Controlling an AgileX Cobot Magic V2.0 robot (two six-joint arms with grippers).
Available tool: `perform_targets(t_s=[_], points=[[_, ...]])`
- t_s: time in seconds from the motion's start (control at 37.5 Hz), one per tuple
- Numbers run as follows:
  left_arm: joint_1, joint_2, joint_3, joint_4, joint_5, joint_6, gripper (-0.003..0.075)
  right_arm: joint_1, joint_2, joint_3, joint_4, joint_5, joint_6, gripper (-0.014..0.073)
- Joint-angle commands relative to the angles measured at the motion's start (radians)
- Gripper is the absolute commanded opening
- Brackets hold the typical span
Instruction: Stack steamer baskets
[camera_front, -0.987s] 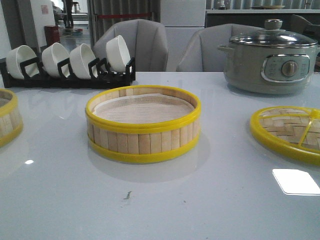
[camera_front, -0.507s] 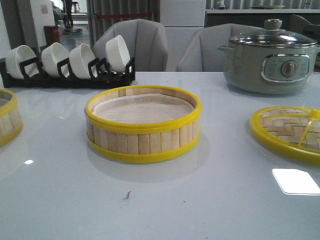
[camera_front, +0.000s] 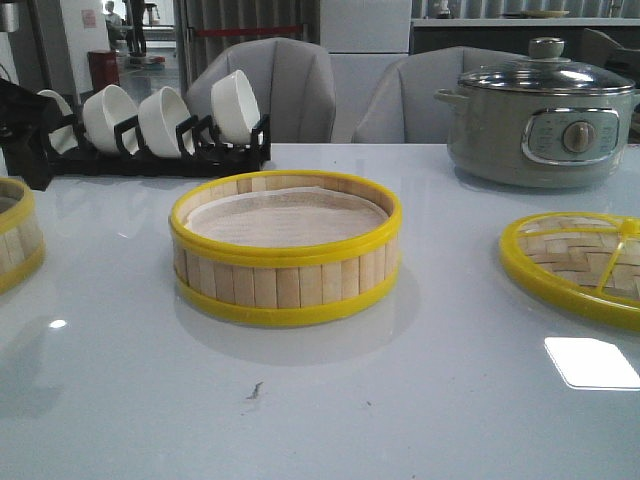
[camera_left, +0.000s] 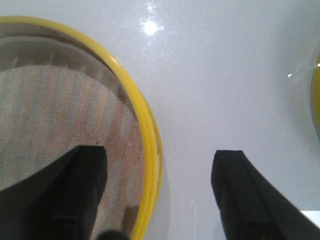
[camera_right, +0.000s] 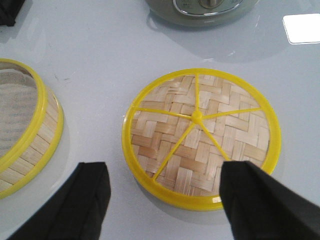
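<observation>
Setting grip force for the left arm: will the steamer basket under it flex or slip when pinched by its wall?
The steamer basket is probably stiff and light: bamboo slats between yellow rims. Its smooth rim might slip.

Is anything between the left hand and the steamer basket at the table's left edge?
Nothing visible. In the left wrist view the open left hand straddles the near rim of the left steamer basket, one finger over its liner, one outside. The table toward the centre steamer basket looks bare.
</observation>
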Motion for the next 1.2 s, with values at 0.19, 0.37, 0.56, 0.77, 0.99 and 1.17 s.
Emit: perform_targets(t_s=[0.19,0.37,0.56,0.77,0.99,1.17], points=[[0.001,0.089,-0.116,0.016,-0.048,-0.001,0.0496,0.0,-0.01,-0.038,0.006,-0.072,-0.002,0.057],[0.001,0.153,-0.126,0.018,-0.02,-0.001,0.0496,0.0,-0.01,-0.038,0.006,-0.071,-0.002,0.057],[0.001,0.18,-0.126,0.018,-0.002,-0.001,0.0491,0.0,-0.01,-0.038,0.006,-0.071,-0.002,0.057],[0.001,0.18,-0.139,0.018,0.02,-0.001,0.0251,0.0,-0.01,-0.038,0.006,-0.071,-0.002,0.057],[-0.004,0.177,-0.195,0.018,0.094,-0.003,0.009,0.0,-0.01,-0.038,0.006,-0.071,-0.002,0.057],[-0.037,0.166,-0.329,0.024,0.194,-0.012,0.0091,0.0,-0.01,-0.038,0.006,-0.071,-0.002,0.057]])
